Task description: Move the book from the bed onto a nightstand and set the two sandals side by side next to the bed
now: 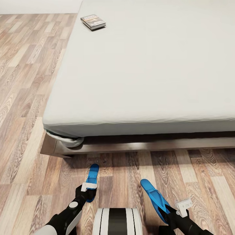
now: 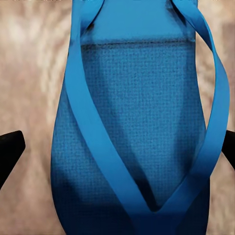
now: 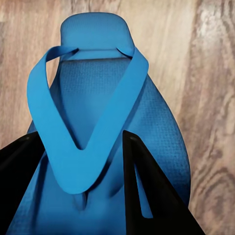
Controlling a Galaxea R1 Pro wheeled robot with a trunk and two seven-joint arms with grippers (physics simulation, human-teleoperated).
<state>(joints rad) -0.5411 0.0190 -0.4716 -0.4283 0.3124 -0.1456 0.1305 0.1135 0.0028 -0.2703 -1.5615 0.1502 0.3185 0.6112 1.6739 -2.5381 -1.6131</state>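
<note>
So we've got the book [image 1: 93,22] sitting flat on the bed [image 1: 147,71], up near the far left corner of the mattress, dark cover with an orange band; there's lettering on it but it's too small and blurry for us to read from the head view. Its long axis runs roughly away from us, skewed a bit to the left. Down on the wood floor [image 1: 26,98] in front of the bed's foot we see both blue sandals. The left sandal [image 1: 91,178] points pretty much straight at the bed frame, long axis front to back, and the left gripper [image 1: 87,189] sits over its near end. In the left wrist view that sandal [image 2: 142,112] fills the space between the two dark fingers [image 2: 11,152], which sit wide apart at either edge and clear of the sole, so we'd call that one spread and not pinching anything. The right sandal [image 1: 154,195] lies angled, far tip leaning toward the left, near end at the right gripper [image 1: 169,212]. In the right wrist view the right sandal [image 3: 103,127] has its strap's V between the black fingers [image 3: 147,191], one finger lying over the footbed beside the strap, the other at the sole's edge; we'd say it's clamped on the sandal there. The two sandals are well apart
</note>
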